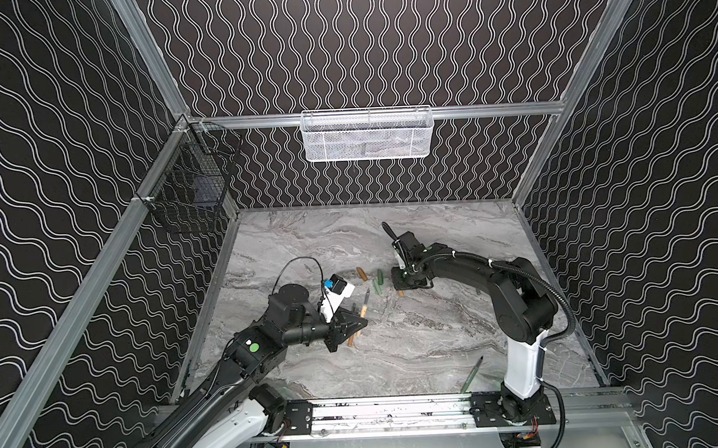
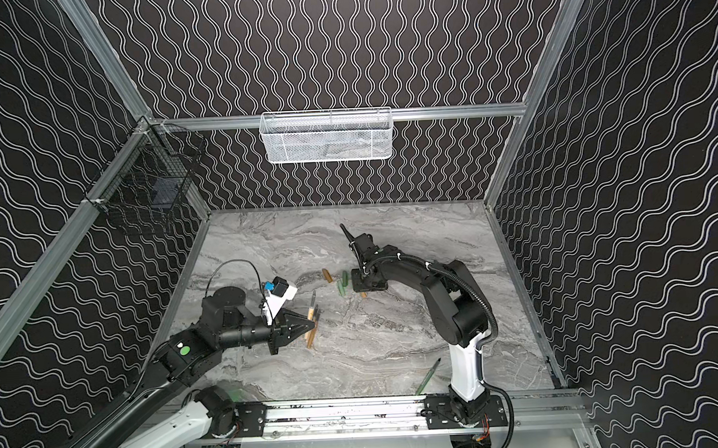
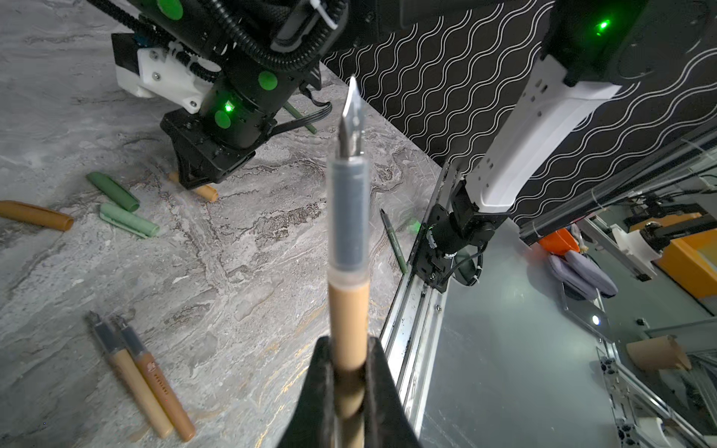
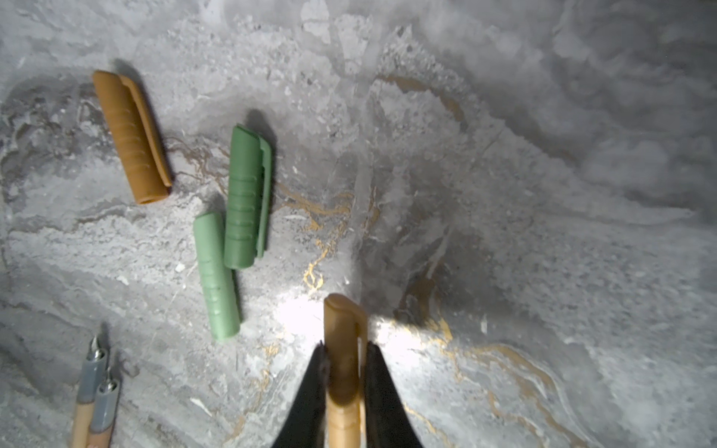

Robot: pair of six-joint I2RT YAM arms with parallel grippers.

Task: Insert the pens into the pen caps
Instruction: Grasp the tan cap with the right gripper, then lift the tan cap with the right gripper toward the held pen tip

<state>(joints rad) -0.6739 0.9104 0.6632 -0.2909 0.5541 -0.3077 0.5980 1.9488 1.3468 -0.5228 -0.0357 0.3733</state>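
Currently in hand: we are judging this as the pick-up stage of a first pairing, with one arm gripping a pen and the other gripping a cap. We are seeing nothing capped yet.
Left side: the left gripper (image 3: pixel 349 351) is pinching tight on the tan barrel of the held pen (image 3: pixel 348 217). The pen's grey section and metal nib are pointing out past the fingertips, above the marble table (image 1: pixel 396 348).
Right side: the right gripper (image 4: pixel 343 355) is reaching down to the table, its jaws nearly closed and clamping the held cap (image 4: pixel 341 322) across its body. A rounded end is poking out ahead of the fingers, and the cap's mouth is not showing. We cannot tell whether the cap is resting on the surface or just clearing it.
Loose caps: the spare tan-orange cap (image 4: pixel 130 135), the dark green cap (image 4: pixel 244 198) and the pale green cap (image 4: pixel 215 275) are lying near the right gripper. The two green ones are lying touching, side by side.
Loose pens: two tan-orange pens (image 3: pixel 132 372) are lying together near the left gripper. A green pen (image 1: pixel 472 374) is lying well apart, close to the front rail (image 1: pixel 398 410).
Next move: we are expecting the right arm to let go of the cap and grip it again at the table. Both arms would then be meeting in mid-air.
What it calls for: the pen and cap need to be sharing one straight line, followed by a gentle push along it. If the mouth is sitting behind the fingers, that may be why a regrip comes first.
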